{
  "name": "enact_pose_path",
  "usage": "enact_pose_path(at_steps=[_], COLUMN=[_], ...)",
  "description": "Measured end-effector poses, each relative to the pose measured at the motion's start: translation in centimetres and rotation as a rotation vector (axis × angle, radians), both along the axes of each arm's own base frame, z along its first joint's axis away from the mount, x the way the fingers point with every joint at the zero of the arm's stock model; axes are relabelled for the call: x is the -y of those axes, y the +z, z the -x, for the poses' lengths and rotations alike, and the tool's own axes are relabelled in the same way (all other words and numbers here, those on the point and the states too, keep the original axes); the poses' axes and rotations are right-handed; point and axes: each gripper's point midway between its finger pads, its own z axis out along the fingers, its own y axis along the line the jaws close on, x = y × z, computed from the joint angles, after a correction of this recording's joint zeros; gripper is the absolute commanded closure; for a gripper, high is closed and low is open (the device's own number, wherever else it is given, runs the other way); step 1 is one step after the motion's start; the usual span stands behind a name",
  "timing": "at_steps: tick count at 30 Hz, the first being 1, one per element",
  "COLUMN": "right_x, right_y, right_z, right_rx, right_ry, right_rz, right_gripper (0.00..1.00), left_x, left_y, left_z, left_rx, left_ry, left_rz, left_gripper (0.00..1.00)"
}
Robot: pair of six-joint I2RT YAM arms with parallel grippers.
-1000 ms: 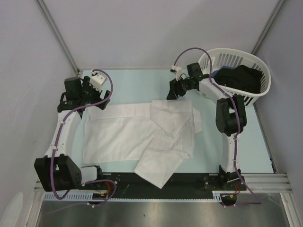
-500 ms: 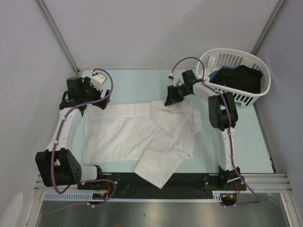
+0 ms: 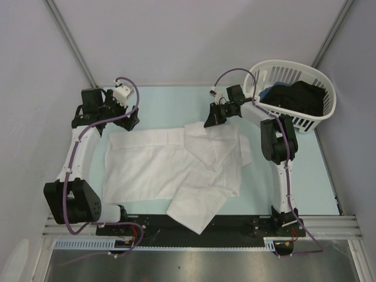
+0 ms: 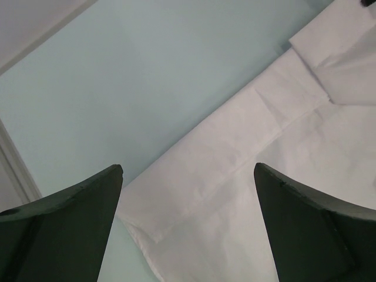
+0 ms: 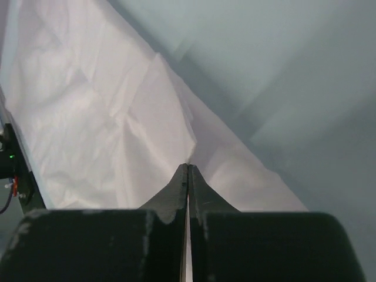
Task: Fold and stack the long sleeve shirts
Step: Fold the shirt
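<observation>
Since the earlier frames we see the right gripper (image 3: 210, 122) drop from above the table (image 3: 170, 103) onto the far edge of the white shirt (image 3: 158, 164) and bring its fingers together, while the left gripper (image 3: 130, 119) moves a little toward the back wall. We now find the shirt spread across the middle of the pale table between the two arms. Its body lies flat on the left, and folded layers overlap on the right and spill toward the near edge. In the right wrist view, the right gripper (image 5: 188, 167) has its fingers pressed flat against each other at the cloth's far edge. The shirt (image 5: 88, 117) wrinkles up into a ridge that runs to the fingertips, so we read this as a pinch on the fabric. In the left wrist view, the left gripper (image 4: 187, 170) hangs with its fingers spread wide apart above a folded band of the shirt (image 4: 294, 176), holding nothing. It does not touch the cloth. At the far right corner we note a white slatted basket (image 3: 276, 73) with dark clothes (image 3: 299, 97) inside, well apart from the shirt.
</observation>
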Motion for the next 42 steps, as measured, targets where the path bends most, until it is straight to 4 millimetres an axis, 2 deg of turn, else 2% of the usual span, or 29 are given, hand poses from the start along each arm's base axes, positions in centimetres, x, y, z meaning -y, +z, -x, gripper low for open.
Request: enact_pose_path(at_steps=[3, 5, 9, 11, 14, 17, 21, 24, 29, 32, 35, 39, 42], right_x=[0.8, 1.2, 1.8, 1.9, 2.4, 2.8, 2.7, 1.5, 0.6, 0.2, -0.4, -1.1, -1.6], right_y=[2.9, 6.3, 14.3, 17.4, 21.1, 22.9, 23.7, 23.0, 19.3, 17.2, 15.8, 15.3, 15.2], right_z=[0.7, 1.4, 3.5, 5.0, 7.8, 10.6, 13.8, 16.2, 17.7, 18.1, 18.6, 18.7, 18.7], right_rx=[0.031, 0.08, 0.248, 0.328, 0.432, 0.507, 0.619, 0.686, 0.741, 0.757, 0.778, 0.814, 0.837], right_ry=[-0.01, -0.012, 0.003, 0.017, 0.022, 0.016, 0.018, 0.052, 0.067, 0.075, 0.088, 0.088, 0.09], right_rz=[-0.044, -0.084, -0.168, -0.199, -0.231, -0.241, -0.22, -0.197, -0.109, -0.056, -0.015, 0.014, 0.032], right_gripper=[1.0, 1.0, 1.0, 1.0, 1.0, 1.0, 1.0, 1.0, 1.0, 1.0, 1.0, 1.0, 1.0], left_x=[1.7, 3.2, 8.4, 10.4, 13.1, 15.2, 19.0, 21.3, 22.9, 23.2, 23.3, 22.8, 22.6], left_y=[2.5, 3.6, 4.8, 5.0, 5.6, 6.6, 8.4, 9.3, 9.5, 8.3, 5.8, 1.6, -0.5], left_z=[-0.8, -0.9, 0.2, 0.9, 2.1, 3.0, 4.4, 5.6, 6.7, 7.1, 7.7, 8.9, 9.7], left_rx=[0.024, 0.04, 0.045, 0.033, 0.011, -0.003, -0.043, -0.107, -0.236, -0.329, -0.431, -0.586, -0.679], left_ry=[-0.073, -0.114, -0.234, -0.277, -0.329, -0.346, -0.368, -0.361, -0.291, -0.217, -0.132, 0.008, 0.082], left_rz=[0.042, 0.052, 0.082, 0.101, 0.153, 0.219, 0.365, 0.467, 0.586, 0.641, 0.659, 0.662, 0.685], left_gripper=[0.01, 0.0, 0.01, 0.01, 0.01, 0.01, 0.01, 0.0, 0.0, 0.0, 0.01, 0.01, 0.01])
